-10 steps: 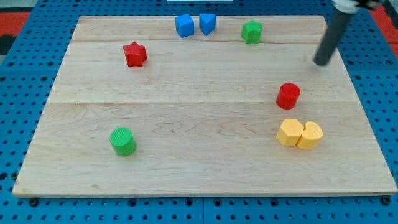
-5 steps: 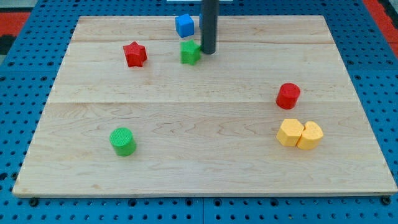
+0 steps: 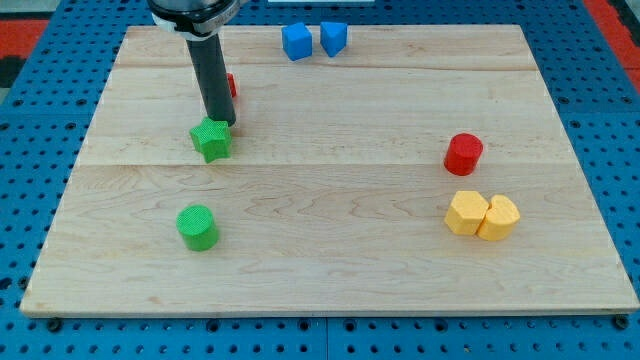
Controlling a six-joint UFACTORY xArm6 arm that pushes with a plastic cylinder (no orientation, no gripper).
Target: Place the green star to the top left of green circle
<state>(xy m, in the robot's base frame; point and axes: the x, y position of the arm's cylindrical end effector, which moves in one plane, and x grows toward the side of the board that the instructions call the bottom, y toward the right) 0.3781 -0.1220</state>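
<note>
The green star (image 3: pixel 211 140) is seen left of the board's middle, lying directly above the green circle (image 3: pixel 197 227) in the view – farther from the bottom edge and only very slightly to its right, with bare wood between the two. My tip (image 3: pixel 220 122) is placed at the star's far, upper-right edge, touching it or just beside it; exact contact cannot be told. The rod carries no jaws, so nothing is held by it – the star is merely met from the side. The rod rises toward the view's top, and behind it a red block (image 3: pixel 231 85) is almost wholly hidden, so its shape cannot be made out.

Two blue blocks (image 3: pixel 314 40), one a cube and the other triangular, are set side by side at the far edge, near the middle of the board's width. On the right, a red cylinder (image 3: pixel 463 154) is found, and nearer the bottom two yellow blocks (image 3: pixel 481 215) are pressed against each other. The wooden board (image 3: pixel 330 280) is laid on a blue perforated surface (image 3: pixel 30 200).
</note>
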